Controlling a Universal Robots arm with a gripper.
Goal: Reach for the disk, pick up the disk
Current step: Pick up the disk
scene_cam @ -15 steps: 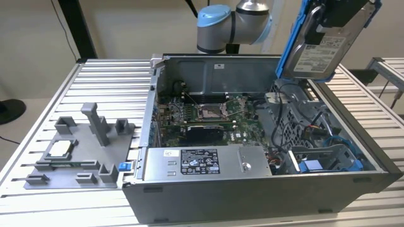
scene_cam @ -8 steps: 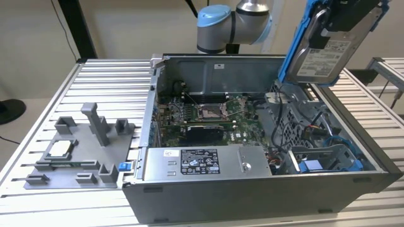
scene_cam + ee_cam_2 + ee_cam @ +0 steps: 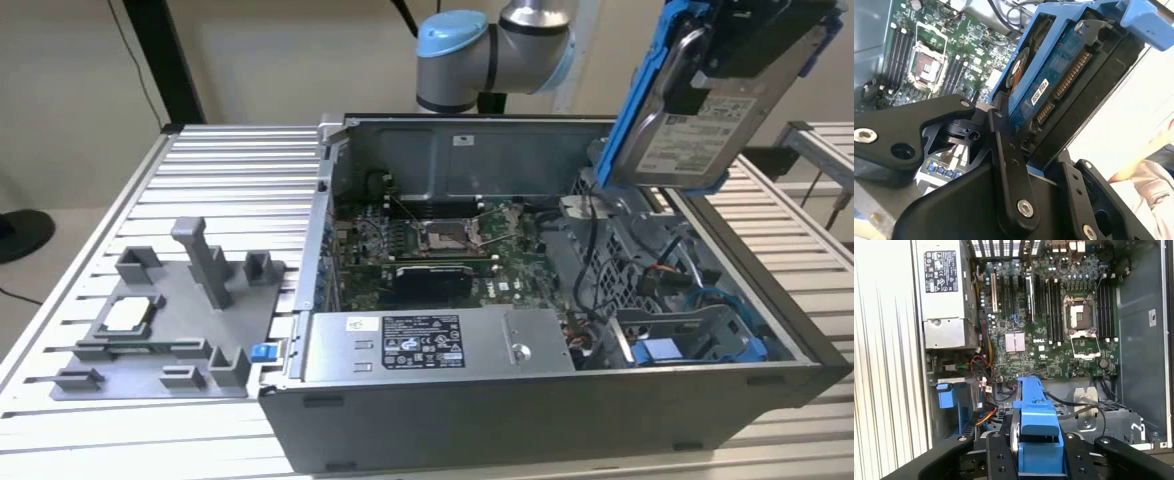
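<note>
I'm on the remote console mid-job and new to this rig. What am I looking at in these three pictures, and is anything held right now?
The exterior view comes from a camera off the arm. It shows a grey and blue robot arm above an open computer case that rests on a slatted metal table. Beside the case, toward the exterior view's left, sits a grey plastic fixture. The two wrist views come from cameras riding on the arm. The gripper is shut on the disk, a silver hard drive in a blue frame, lifted clear above the case. In the first wrist view the green motherboard lies below. A person's hand shows in the second wrist view.
</note>
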